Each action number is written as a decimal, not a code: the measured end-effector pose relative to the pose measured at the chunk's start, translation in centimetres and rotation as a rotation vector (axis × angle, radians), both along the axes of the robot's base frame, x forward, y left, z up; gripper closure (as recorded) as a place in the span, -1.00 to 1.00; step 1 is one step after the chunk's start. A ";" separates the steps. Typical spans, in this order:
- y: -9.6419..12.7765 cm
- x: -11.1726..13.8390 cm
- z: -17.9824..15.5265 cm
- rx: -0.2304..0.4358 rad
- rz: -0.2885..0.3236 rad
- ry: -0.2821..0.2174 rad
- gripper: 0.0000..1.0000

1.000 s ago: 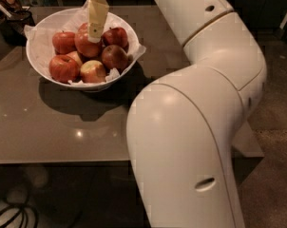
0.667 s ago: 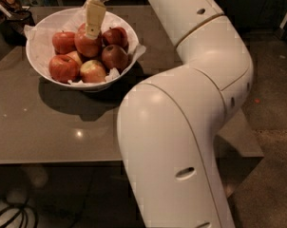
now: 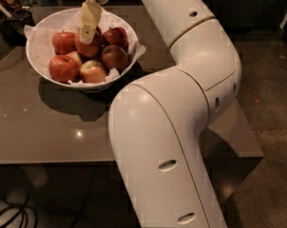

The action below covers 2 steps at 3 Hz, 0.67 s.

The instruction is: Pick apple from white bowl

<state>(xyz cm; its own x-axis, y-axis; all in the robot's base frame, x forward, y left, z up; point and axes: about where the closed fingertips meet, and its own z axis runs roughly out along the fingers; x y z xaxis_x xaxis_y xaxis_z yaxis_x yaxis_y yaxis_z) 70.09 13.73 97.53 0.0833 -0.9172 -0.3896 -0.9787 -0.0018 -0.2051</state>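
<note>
Nearest, on the right, the big white arm (image 3: 181, 127) fills much of the view and bends up toward the far left. Behind it lies a grey-brown table (image 3: 62, 127). On its far left part stands the white bowl (image 3: 53, 80), lined with paper (image 3: 39, 37) and full of apples. The gripper (image 3: 88, 34) hangs down into the bowl, touching the apple (image 3: 92, 50), the deep red one in the middle of the pile; whether it grips this apple I cannot tell.

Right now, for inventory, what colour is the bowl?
White bowl, camera view; end effector hovers over it.
</note>
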 end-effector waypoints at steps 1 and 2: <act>-0.3 -0.4 -0.7 0.026 -0.025 0.052 -0.60; -1.2 -1.1 -1.1 0.053 -0.075 0.119 -0.62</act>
<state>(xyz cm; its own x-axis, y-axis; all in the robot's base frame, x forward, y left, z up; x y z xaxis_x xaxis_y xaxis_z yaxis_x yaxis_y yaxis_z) 68.95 12.51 96.40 -0.0338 -0.8971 -0.4406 -0.9931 0.0795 -0.0857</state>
